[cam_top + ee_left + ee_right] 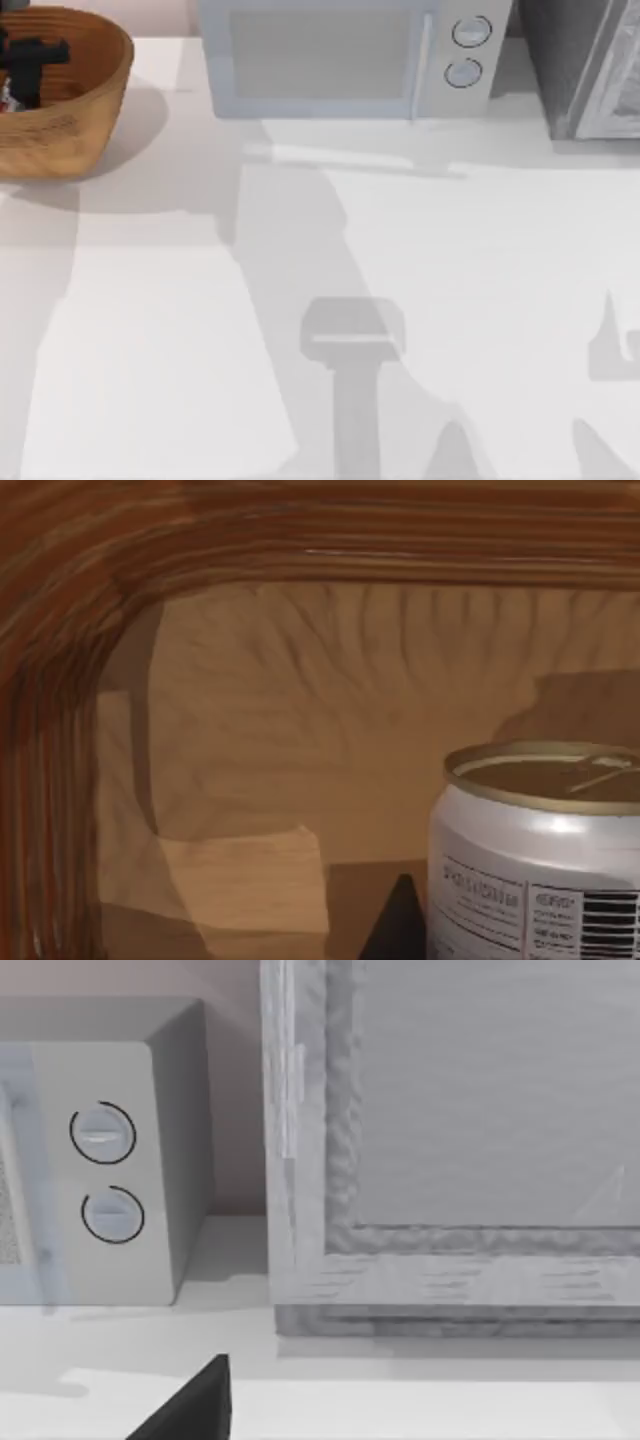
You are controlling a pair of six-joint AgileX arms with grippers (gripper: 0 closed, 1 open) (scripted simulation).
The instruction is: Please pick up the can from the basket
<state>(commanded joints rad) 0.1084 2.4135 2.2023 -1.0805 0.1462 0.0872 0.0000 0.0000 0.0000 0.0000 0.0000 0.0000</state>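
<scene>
Overhead, white table (200, 330) with basket (70, 110) far left, microwave (350, 55) behind; jaws' state unreadable

You are seeing the basket (70, 100) running off the top view's left edge, with the left claw (30, 65) inside it as a dark shape, its fingers too small to tell apart. In the left wrist view, the can (540, 860) is being cropped at the frame's edge, its label print too fine to read.
</scene>
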